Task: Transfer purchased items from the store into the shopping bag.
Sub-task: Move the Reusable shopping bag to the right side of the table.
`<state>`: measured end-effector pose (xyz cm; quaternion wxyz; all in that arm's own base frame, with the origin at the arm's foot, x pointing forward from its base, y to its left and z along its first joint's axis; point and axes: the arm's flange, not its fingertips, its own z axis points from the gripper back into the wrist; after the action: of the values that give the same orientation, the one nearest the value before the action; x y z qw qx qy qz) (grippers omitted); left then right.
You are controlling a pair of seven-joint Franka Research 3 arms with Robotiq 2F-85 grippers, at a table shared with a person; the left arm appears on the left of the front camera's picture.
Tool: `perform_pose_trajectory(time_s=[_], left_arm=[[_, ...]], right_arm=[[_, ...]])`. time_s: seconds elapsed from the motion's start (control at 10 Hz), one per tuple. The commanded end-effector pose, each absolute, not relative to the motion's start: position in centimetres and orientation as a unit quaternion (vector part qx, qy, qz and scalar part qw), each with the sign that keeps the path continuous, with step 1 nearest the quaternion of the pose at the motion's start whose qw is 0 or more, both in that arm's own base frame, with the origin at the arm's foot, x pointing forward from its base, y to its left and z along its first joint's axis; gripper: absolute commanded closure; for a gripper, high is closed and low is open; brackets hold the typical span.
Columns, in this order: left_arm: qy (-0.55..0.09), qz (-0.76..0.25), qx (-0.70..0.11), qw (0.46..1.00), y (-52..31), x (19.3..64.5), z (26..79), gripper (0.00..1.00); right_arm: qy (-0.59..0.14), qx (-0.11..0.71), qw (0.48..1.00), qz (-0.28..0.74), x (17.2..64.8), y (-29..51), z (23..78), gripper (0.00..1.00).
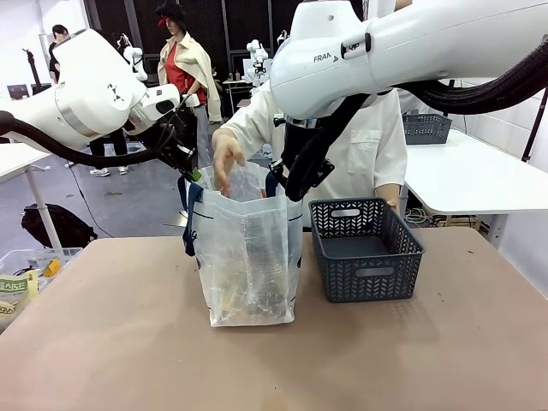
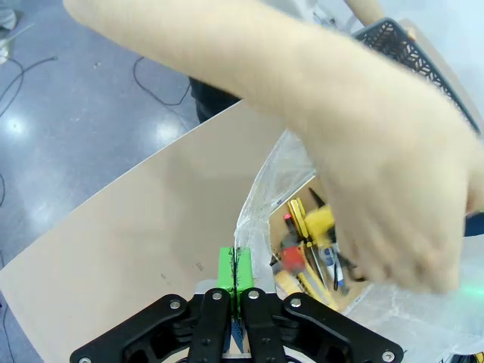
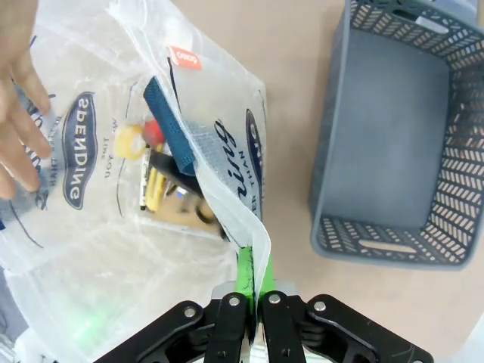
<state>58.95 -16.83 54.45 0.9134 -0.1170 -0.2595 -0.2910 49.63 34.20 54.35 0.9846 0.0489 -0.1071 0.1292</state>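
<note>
**A:** Two sets of fingers are seen at the shopping bag (image 1: 248, 257). How are they set?

**B:** The left fingers (image 2: 227, 266) are pressed together on the bag's thin plastic rim, which is pinched between the green pads. The right fingers (image 3: 244, 274) are clamped in the same way on the rim at the opposite side. The mouth is thus held open between them.

**A:** Where is the bag placed?

**B:** It is stood upright on the table (image 1: 103, 342), near the middle. The basket (image 1: 402, 248) is set just beside it, to its right in the front view. The two do not touch.

**A:** And where are the purchased items (image 3: 162, 189) found?

**B:** They are seen lying at the bottom of the bag. Yellow, red and dark tools are bunched together there. A dark blue strap (image 3: 170, 125) is draped into the bag above them, on the side held by the right fingers.

**A:** Is a person seen?

**B:** A person's hand (image 1: 227, 154) is held at the open mouth of the bag, above the items. It is blurred in the left wrist view.
</note>
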Motion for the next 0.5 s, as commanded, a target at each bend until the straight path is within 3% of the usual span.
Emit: perform_pose_trajectory(time_s=[0.0, 0.4], left_arm=[[-0.260, -0.291, -0.115, 0.914, -16.60, 58.96, 54.51, 1.00], [-0.260, -0.291, -0.115, 0.914, -16.60, 58.96, 54.51, 1.00]], right_arm=[[-0.108, 0.055, 0.984, 0.128, 49.66, 34.18, 54.46, 1.00], [-0.108, 0.055, 0.984, 0.128, 49.66, 34.18, 54.46, 1.00]])
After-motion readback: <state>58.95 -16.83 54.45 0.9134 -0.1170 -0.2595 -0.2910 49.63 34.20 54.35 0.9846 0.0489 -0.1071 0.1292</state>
